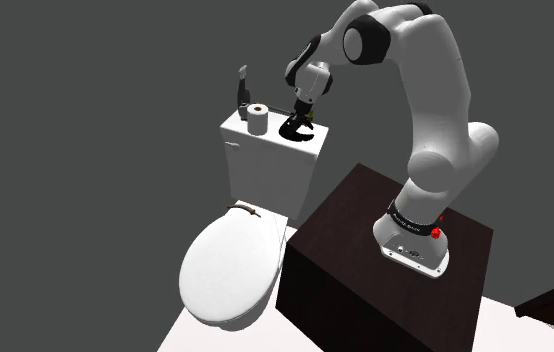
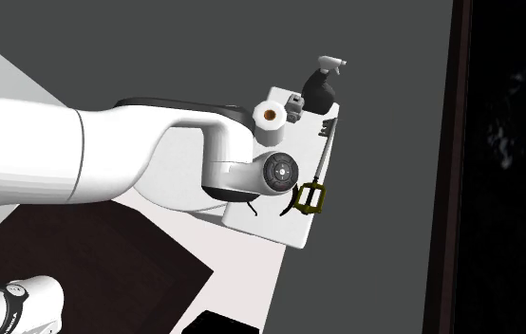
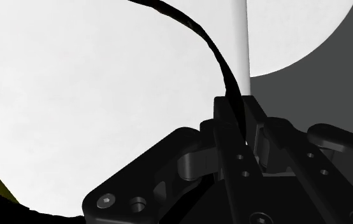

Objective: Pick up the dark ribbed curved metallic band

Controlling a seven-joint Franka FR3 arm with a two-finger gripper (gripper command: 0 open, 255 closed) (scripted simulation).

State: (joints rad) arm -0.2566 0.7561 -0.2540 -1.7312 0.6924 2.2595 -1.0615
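Note:
The dark curved band (image 3: 197,35) is a thin black strip that arcs away from the fingers over the white toilet tank lid (image 3: 73,95). My gripper (image 3: 239,130) is shut on its near end, with the strip pinched between the two black fingers. In the shoulder view the gripper (image 1: 300,120) points down at the right end of the tank lid (image 1: 265,140), and the band (image 1: 293,133) is a black shape right under it. I cannot tell whether the band touches the lid. A short dark arc of the band (image 2: 250,202) peeks out below the wrist in the second exterior view.
A toilet paper roll (image 1: 257,118) and a dark spray bottle (image 1: 241,88) stand on the lid. A gold-and-black key-shaped object (image 2: 310,196) lies beside the gripper. Below is the closed toilet seat (image 1: 227,265) with a small brown curved thing (image 1: 245,210). The dark stand (image 1: 385,270) is close by.

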